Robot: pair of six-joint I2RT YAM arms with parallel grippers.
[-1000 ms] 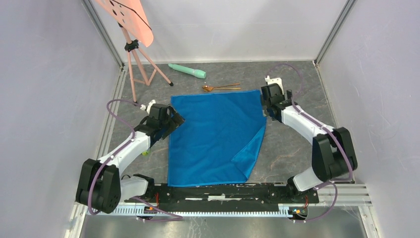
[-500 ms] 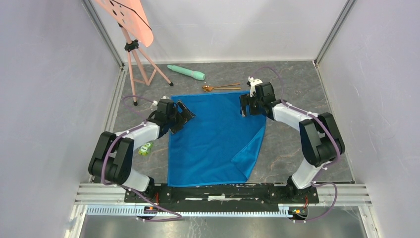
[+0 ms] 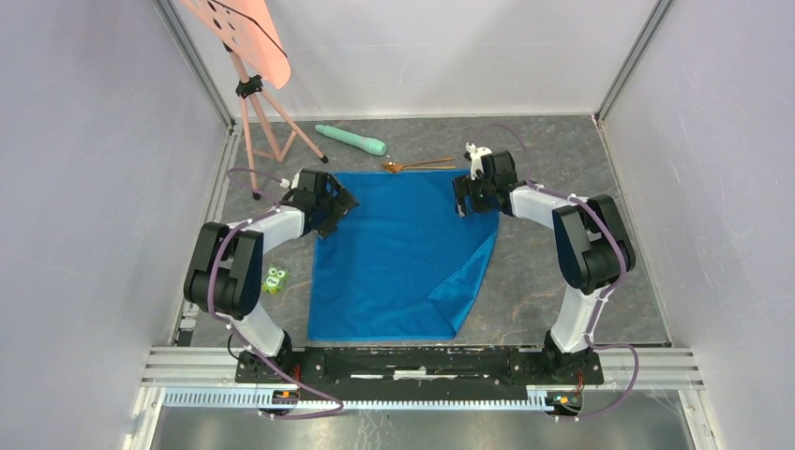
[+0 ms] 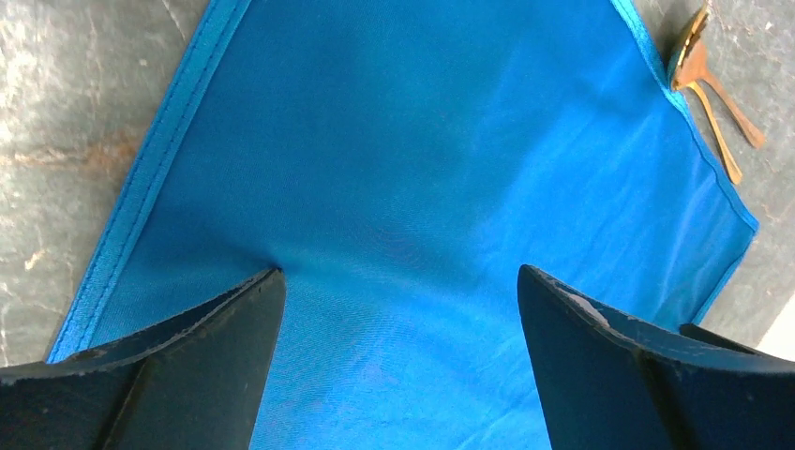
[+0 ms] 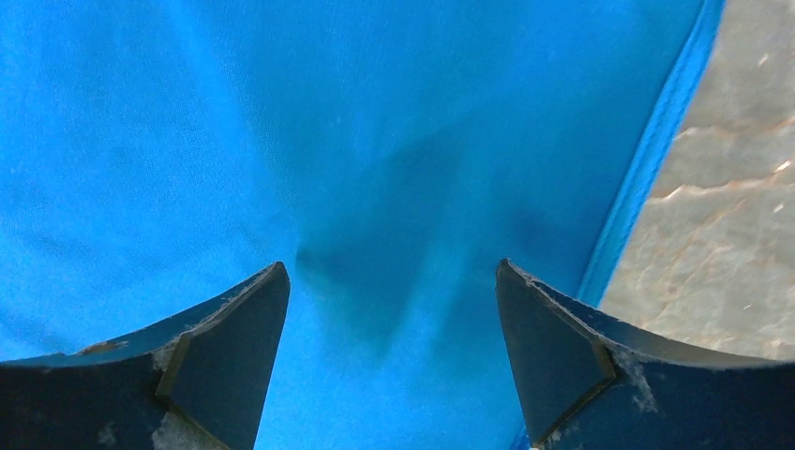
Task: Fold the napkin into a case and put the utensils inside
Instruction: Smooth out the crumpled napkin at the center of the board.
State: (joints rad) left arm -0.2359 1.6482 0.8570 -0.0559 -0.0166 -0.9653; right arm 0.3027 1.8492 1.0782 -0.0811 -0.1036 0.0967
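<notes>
The blue napkin [image 3: 398, 258] lies spread on the table, its near right corner folded over [image 3: 466, 284]. My left gripper [image 3: 339, 203] is open over the far left corner, and its left fingertip [image 4: 267, 281] dents the napkin [image 4: 422, 159]. My right gripper [image 3: 465, 199] is open over the far right corner, close to the hem, with the napkin [image 5: 375, 131] between its tips [image 5: 390, 266]. The copper-gold utensils [image 3: 419, 165] lie just beyond the far edge, with the spoon bowl [image 4: 692, 58] in the left wrist view. Midway between the left tips [image 4: 398, 274] is only cloth.
A mint-green cylinder [image 3: 352, 139] lies behind the utensils. A pink tripod [image 3: 267, 127] stands at the back left. A small green toy [image 3: 275, 278] sits by the left arm. Grey tabletop [image 5: 722, 187] shows right of the hem.
My left gripper moved toward the far left corner; my right gripper swung left onto the far right corner. The napkin slid slightly away and left.
</notes>
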